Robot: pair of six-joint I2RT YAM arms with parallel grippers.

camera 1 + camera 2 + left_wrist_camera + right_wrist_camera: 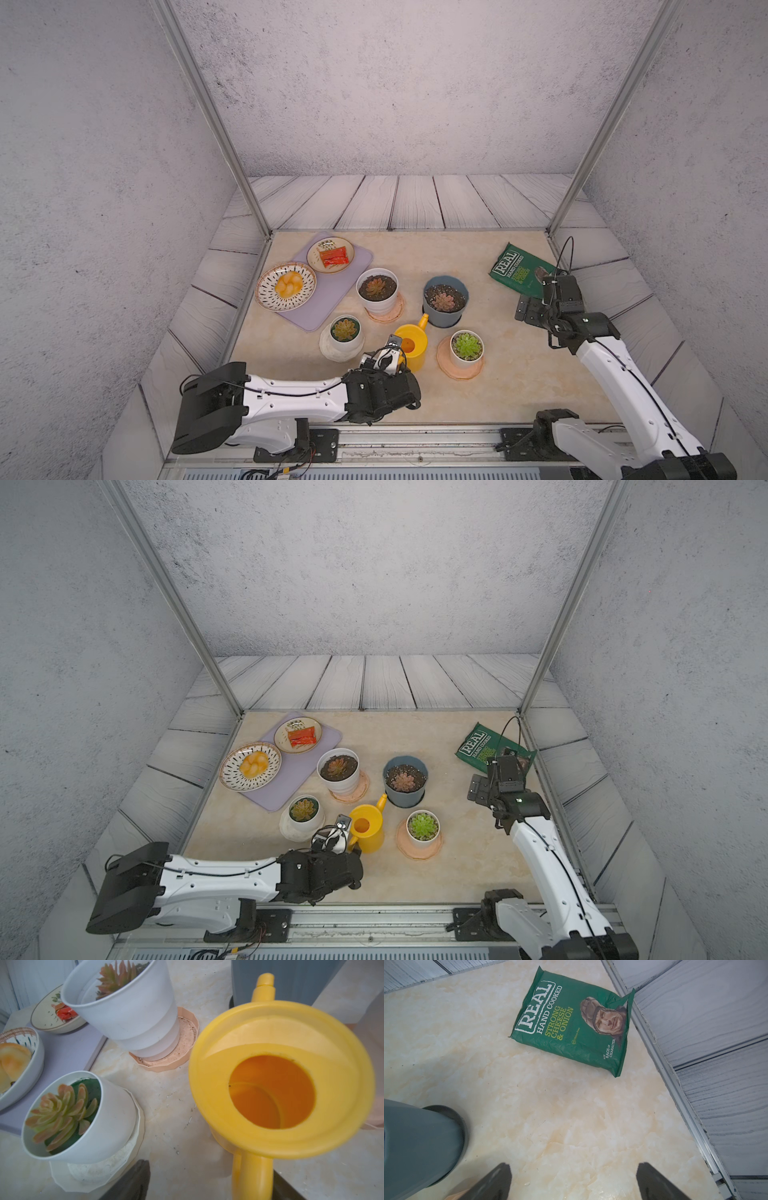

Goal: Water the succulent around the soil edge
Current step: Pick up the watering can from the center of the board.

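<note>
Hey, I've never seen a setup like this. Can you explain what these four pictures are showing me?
It is a robot with two arms mounted at the near edge of a table. Both top views look down on the whole scene from two overhead cameras. The other two pictures come from a camera on each wrist. On the table stand four potted succulents, a yellow watering can, two plates of food on a purple mat, and a green crisp bag. The left gripper is open around the can's handle, not yet gripping it. The right gripper is open and empty.

Crisp bag [571,1022], REAL, Strong Cheese & Onion
</note>
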